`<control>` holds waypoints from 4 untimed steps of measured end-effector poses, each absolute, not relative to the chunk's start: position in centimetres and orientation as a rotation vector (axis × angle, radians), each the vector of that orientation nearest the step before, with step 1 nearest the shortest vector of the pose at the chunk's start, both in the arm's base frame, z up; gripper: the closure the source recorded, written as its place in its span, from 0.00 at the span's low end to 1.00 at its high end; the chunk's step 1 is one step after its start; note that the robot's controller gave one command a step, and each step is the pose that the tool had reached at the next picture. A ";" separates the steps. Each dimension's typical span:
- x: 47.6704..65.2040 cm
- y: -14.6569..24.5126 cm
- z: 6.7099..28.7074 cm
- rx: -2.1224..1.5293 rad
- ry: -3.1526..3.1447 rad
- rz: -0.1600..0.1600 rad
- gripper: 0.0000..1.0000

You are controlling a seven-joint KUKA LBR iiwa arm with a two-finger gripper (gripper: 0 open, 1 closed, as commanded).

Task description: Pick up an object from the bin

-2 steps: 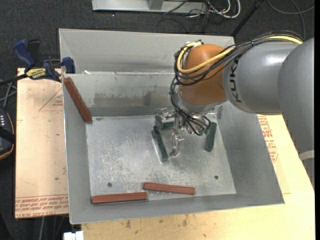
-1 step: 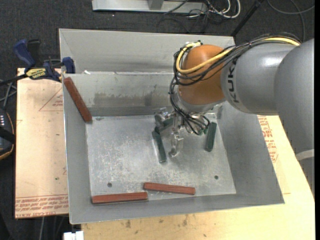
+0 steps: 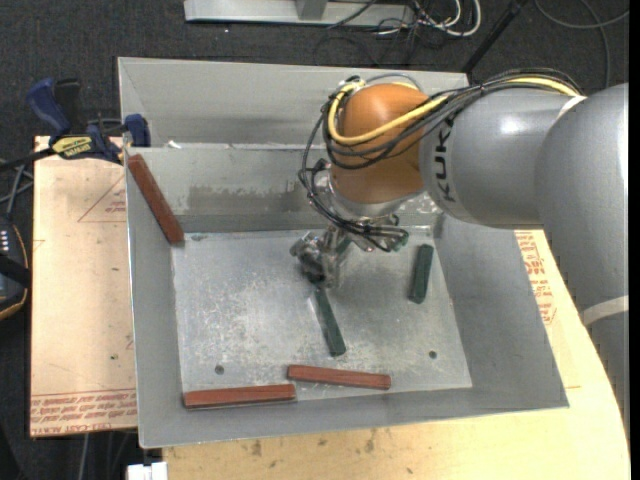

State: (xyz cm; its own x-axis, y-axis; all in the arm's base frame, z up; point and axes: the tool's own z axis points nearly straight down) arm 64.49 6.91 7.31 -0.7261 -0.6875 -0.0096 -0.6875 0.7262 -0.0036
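"Dark green stick point(image 3: 330, 328): state its position." (Inspector)

"It lies flat on the floor of the bin point(image 3: 200, 298), about the middle. It runs from the centre toward the near edge at a slight slant. Its far end sits directly beneath the gripper point(image 3: 322, 266)." (Assessor)

"Condition of the gripper?" (Inspector)

"Low over the floor at that far end, touching the stick or just above it; which of the 2 cannot be settled. Whether it is spread or pressed together, I cannot tell, as cables and the wrist's orange cover mask it. No pinch on the stick is confirmed." (Assessor)

"Other contents?" (Inspector)

"4 items. The second green stick point(image 3: 420, 273) lies toward the right edge, well apart from the first. The leaning red-brown stick point(image 3: 155, 200) is propped against the left wall near the far-left corner. The left red-brown stick point(image 3: 240, 396) and the right red-brown stick point(image 3: 338, 376) lie along the near edge, their ends close together." (Assessor)

"Step in hand?" (Inspector)

"In my judgement, the reach onto the chosen stick, at or just short of the grasp. The lift is not begun; the stick rests on the floor." (Assessor)

"Requirement for the next move?" (Inspector)

"Closure across the stick's narrow width, then a straight rise clear of the walls. The hold would be at 1 end, so the free end may droop or swing, and a firm pinch is called for. Nothing nearby obstructs." (Assessor)
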 end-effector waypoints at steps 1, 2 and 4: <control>64.5 6.9 7.3 -1.158 2.909 0.001 1.00; 64.4 6.9 7.4 -1.160 2.909 0.001 1.00; 63.5 7.6 9.8 -1.320 2.840 -0.001 1.00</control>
State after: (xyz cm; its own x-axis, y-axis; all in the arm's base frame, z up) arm 63.48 7.55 9.81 -0.6447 -0.7644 -0.0089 -0.7644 0.6447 -0.0048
